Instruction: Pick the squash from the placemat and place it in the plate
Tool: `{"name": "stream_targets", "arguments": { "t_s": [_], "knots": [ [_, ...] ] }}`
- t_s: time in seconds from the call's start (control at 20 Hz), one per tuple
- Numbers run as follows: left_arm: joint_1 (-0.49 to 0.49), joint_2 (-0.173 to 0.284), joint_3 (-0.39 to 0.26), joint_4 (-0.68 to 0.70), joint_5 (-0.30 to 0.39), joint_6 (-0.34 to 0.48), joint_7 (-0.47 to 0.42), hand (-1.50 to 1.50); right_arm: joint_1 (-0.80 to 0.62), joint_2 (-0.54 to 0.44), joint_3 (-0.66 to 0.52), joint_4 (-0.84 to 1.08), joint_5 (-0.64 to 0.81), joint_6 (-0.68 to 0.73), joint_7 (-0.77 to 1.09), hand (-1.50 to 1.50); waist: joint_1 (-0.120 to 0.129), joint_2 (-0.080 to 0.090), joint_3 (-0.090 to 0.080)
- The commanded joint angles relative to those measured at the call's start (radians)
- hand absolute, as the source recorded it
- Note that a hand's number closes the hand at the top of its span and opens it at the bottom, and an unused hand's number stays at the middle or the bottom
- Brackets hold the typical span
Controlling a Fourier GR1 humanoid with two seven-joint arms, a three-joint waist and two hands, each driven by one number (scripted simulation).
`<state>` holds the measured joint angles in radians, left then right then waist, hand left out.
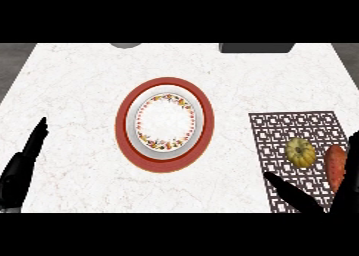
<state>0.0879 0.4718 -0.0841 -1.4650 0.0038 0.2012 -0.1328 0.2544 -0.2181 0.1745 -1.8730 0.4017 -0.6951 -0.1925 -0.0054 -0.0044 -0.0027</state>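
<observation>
White marble counter (pixel 78 100) fills the view. Nearest, the right hand (pixel 344 192) shows at the lower right, fingers straight and released, thumb spread, holding nothing. The left hand (pixel 19 172) rests at the lower left edge, fingers straight. Between the right thumb and fingers, on a brown lattice placemat (pixel 281 130), lies the yellow-green squash (pixel 301 152), with an orange sweet potato (pixel 335 162) just beside it against the fingers. Farther, well apart leftward, sits a red-rimmed floral plate (pixel 165 124).

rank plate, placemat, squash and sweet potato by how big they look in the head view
1. placemat, partly cut off by the lower edge
2. plate, close behind
3. sweet potato and squash: too alike to rank
</observation>
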Motion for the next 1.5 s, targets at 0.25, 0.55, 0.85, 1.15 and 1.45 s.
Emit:
{"name": "stream_targets", "arguments": {
  "t_s": [0.25, 0.55, 0.85, 1.15, 1.45],
  "knots": [
    [-0.007, 0.002, 0.016, -0.012, 0.013, -0.024, 0.009, 0.00, 0.088, -0.098, 0.031, -0.118, 0.408, 0.204, 0.544, -1.50, 0.012, 0.007, -0.003],
    [-0.015, 0.012, 0.025, -0.051, 0.002, -0.029, 0.048, 0.00, -0.059, -0.144, -0.026, -0.203, 0.461, 0.526, 0.897, -1.50, 0.019, 0.005, 0.000],
    [0.036, -0.005, 0.027, -0.073, -0.021, -0.041, 0.017, 0.00, -0.232, -0.120, -0.010, -0.079, 0.422, 0.724, 1.024, -1.50, 0.018, 0.005, 0.002],
    [0.014, -0.023, 0.033, -0.070, -0.035, -0.044, 0.038, 0.00, -0.317, -0.172, -0.042, 0.029, 0.382, 0.913, 1.091, -1.50, 0.019, 0.005, 0.003],
    [-0.021, -0.062, 0.076, -0.028, -0.068, -0.053, 0.020, 0.00, -0.316, -0.202, -0.151, 0.149, 0.323, 0.949, 0.935, -1.50, 0.008, 0.004, 0.003]
  ]
}}
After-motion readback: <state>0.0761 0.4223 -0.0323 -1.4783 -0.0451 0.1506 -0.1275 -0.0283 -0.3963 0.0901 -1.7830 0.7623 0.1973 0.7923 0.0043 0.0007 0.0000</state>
